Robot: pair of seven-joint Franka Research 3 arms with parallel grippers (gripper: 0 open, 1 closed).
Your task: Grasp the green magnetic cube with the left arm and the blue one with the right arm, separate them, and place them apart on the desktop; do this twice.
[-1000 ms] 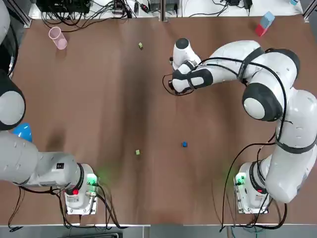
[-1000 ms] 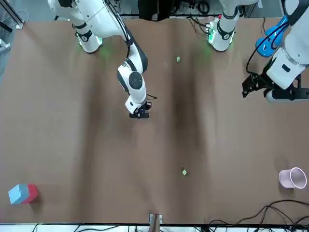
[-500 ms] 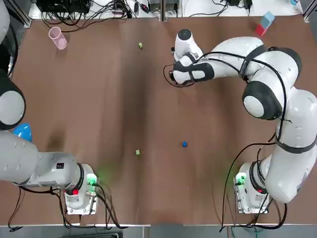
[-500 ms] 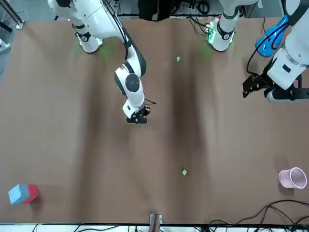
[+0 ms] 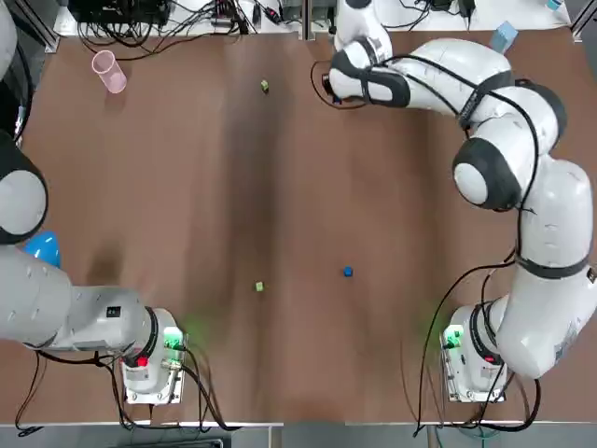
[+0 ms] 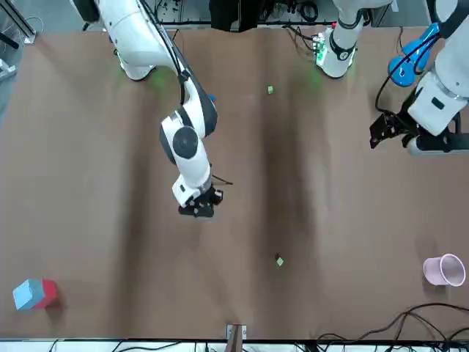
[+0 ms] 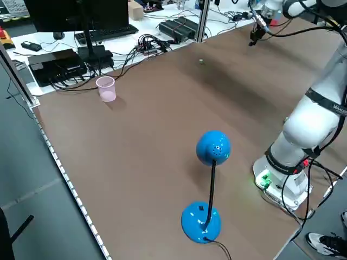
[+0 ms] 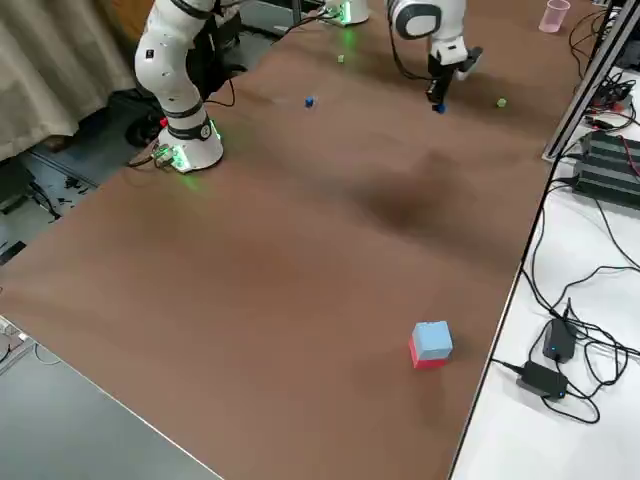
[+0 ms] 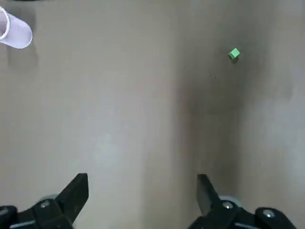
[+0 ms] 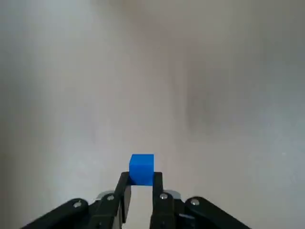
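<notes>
My right gripper (image 10: pixel 141 179) is shut on a small blue cube (image 10: pixel 141 167) and hangs over the far middle of the table (image 6: pixel 198 210). One green cube (image 5: pixel 265 86) lies to its left near the far edge, also visible as the green cube (image 6: pixel 279 260) in the front view. Nearer the bases lie a second green cube (image 5: pixel 259 287) and a second blue cube (image 5: pixel 347 272), well apart. My left gripper (image 9: pixel 141 191) is open and empty, held high at the table's left side (image 6: pixel 379 134), far from the cubes.
A pink cup (image 5: pixel 108 71) lies at the far left corner. A red-and-blue block (image 5: pixel 497 45) stands at the far right corner. A blue desk lamp (image 7: pixel 212 152) stands at the left edge. Cables and power strips run behind the far edge.
The right arm has reached further toward the far edge, carrying the blue cube along. The left arm and the cubes on the table have stayed put.
</notes>
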